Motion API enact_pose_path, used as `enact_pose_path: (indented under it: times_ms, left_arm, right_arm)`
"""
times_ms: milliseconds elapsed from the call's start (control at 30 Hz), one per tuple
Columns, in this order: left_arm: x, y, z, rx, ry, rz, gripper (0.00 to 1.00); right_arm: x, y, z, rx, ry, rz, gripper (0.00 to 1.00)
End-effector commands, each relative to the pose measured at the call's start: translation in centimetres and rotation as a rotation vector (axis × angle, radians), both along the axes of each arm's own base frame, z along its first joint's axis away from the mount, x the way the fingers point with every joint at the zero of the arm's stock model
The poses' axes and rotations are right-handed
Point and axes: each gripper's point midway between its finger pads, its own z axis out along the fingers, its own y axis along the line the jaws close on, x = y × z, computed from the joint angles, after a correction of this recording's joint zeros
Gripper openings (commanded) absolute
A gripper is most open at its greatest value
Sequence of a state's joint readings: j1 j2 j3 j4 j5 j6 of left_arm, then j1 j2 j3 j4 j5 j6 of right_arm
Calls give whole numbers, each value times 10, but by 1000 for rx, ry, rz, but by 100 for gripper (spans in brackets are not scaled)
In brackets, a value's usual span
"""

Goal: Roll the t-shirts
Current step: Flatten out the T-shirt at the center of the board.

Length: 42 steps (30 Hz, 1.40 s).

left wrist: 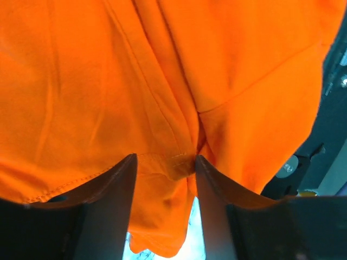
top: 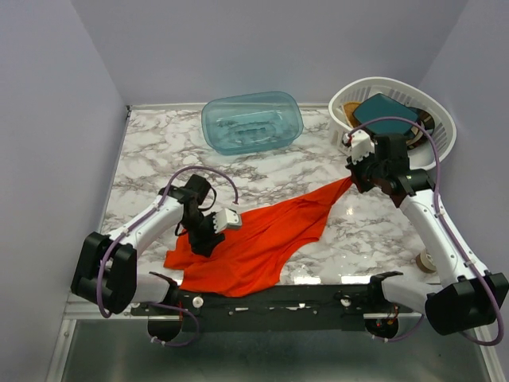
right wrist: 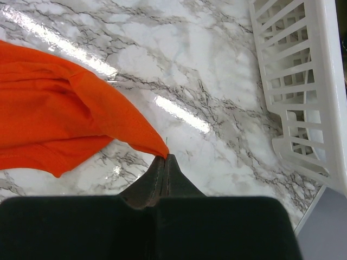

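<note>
The orange t-shirt (top: pixel 254 243) is lying spread over the near middle of the marble bench (top: pixel 159 151). The right gripper (top: pixel 351 180), jaws clenched on one corner, is lifting it toward the far right. The left gripper (top: pixel 200 243) is closing on a bunched fold near the near-left edge.

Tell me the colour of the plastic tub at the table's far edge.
Translucent teal plastic tub; clearest in the top external view.

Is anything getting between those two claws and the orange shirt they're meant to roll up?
Nothing visible does. The left gripper is closing on a fold of the t-shirt, and the right gripper is shut on a corner. The teal tub and white basket sit farther back.
</note>
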State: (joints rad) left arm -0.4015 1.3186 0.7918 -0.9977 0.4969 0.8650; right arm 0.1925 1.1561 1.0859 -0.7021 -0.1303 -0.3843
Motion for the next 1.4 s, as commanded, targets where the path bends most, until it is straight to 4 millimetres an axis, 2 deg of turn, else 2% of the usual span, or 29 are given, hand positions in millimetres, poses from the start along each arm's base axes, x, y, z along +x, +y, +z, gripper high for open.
enact_pose_path:
  times_ms: [0, 200, 233, 300, 333, 433, 467, 600, 633, 700, 733, 767, 800, 833, 867, 900, 933, 1000, 1033, 1067, 1100, 1133, 1200, 1233, 1267, 1333, 1367]
  left_arm:
    - [7, 1, -11, 23, -19, 36, 52]
    - [4, -3, -11, 9, 5, 48, 50]
    - [3, -2, -12, 11, 10, 48, 42]
    - [1, 0, -13, 21, 17, 47, 31]
    - [2, 1, -12, 30, 19, 49, 20]
    - [8, 2, -3, 39, -7, 46, 4]
    - [14, 4, 2, 49, -39, 49, 0]
    - [46, 9, 33, 37, -180, 99, 0]
    - [61, 7, 51, 19, -236, 128, 0]
    - [83, 15, 74, 3, -313, 194, 0]
    - [100, 16, 97, -19, -377, 221, 0]
    - [110, 24, 111, -26, -419, 265, 0]
    - [119, 29, 123, -29, -456, 290, 0]
    - [134, 33, 149, -46, -534, 320, 0]
    - [141, 38, 166, -55, -588, 344, 0]
    - [149, 46, 180, -58, -635, 389, 0]
    - [162, 52, 207, -67, -737, 418, 0]
    - [167, 64, 242, -85, -872, 493, 0]
    - [175, 69, 265, -94, -972, 527, 0]
    - [169, 74, 287, -115, -1050, 556, 0]
    - [168, 77, 301, -129, -1100, 585, 0]
    - [168, 80, 322, -165, -1167, 629, 0]
    - [156, 93, 355, -187, -1273, 718, 0]
    - [152, 96, 375, -224, -1326, 766, 0]
    - [143, 103, 390, -233, -1374, 801, 0]
    - [130, 108, 417, -276, -1446, 836, 0]
    - [121, 109, 429, -305, -1469, 851, 0]
  right_arm:
    - [-3, 4, 1, 30, -11, 5, 0]
    - [-3, 3, 2, 28, -14, 6, 1]
    - [-3, 4, 2, 29, -15, 7, 0]
    - [-3, 3, 1, 28, -16, 7, 1]
    - [-3, 4, 1, 28, -17, 8, 0]
    - [-1, 2, 6, 20, -35, 0, 0]
    - [1, 0, 9, 16, -45, -9, 0]
    - [15, -5, 27, 1, -100, -33, 1]
    - [20, -8, 32, -8, -116, -47, 1]
    - [32, -13, 53, -17, -171, -65, 1]
    - [40, -18, 60, -31, -190, -84, 1]
    - [46, -21, 68, -42, -213, -90, 1]
    - [54, -24, 89, -44, -261, -103, 1]
    - [61, -29, 95, -54, -272, -123, 1]
    - [66, -31, 103, -60, -287, -127, 1]
    - [71, -32, 129, -57, -344, -131, 1]
    - [74, -33, 139, -57, -365, -132, 1]
    - [80, -33, 159, -57, -404, -129, 0]
    - [81, -32, 183, -49, -452, -130, 1]
    - [81, -33, 196, -48, -479, -130, 1]
    - [81, -33, 205, -48, -498, -129, 1]
    - [77, -38, 230, -54, -550, -154, 0]
    - [71, -41, 254, -58, -595, -155, 1]
    - [66, -42, 261, -61, -600, -155, 1]
    - [58, -43, 286, -59, -653, -155, 1]
    - [45, -46, 303, -61, -681, -157, 1]
    - [34, -47, 327, -54, -734, -158, 1]
